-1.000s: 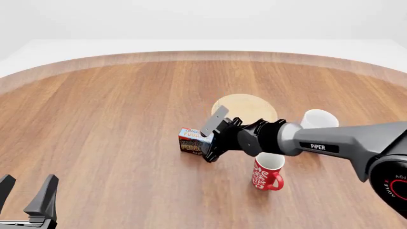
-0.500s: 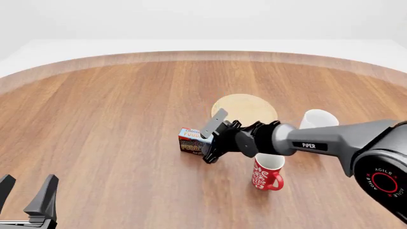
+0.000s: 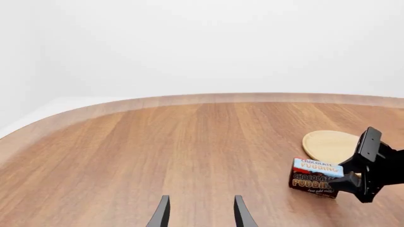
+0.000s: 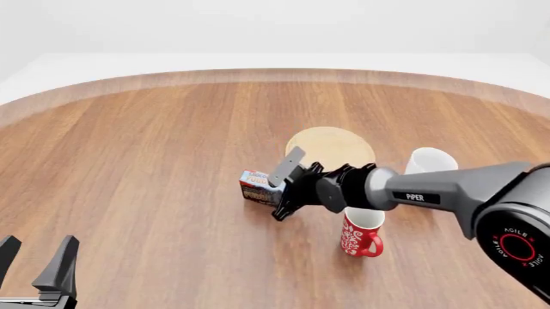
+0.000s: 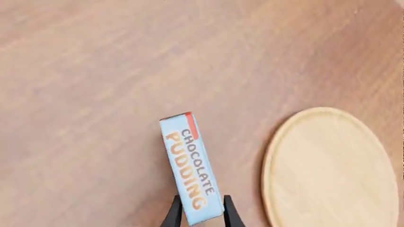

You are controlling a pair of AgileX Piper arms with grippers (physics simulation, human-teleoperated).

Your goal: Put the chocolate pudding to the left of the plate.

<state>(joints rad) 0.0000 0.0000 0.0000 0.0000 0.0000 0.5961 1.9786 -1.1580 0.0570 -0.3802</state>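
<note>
- Holding the pudding carton (image 4: 256,186) in my right gripper (image 4: 277,193), I see one finger on each side of its end in the right wrist view (image 5: 189,170); it sits slightly tilted, and I cannot tell whether it has left the table (image 4: 129,161).
- It looks to me like a light, stiff cardboard box with smooth printed faces, so it could slip or twist; pinching the flat sides at one end seems right.
- It lies just left of the plate (image 4: 331,145), near but not touching.
- Nothing is on the plate; the white mug (image 4: 429,161) and red mug (image 4: 361,233) look empty, as far as I see.
- My left gripper (image 4: 35,264) hangs open, well apart.
</note>
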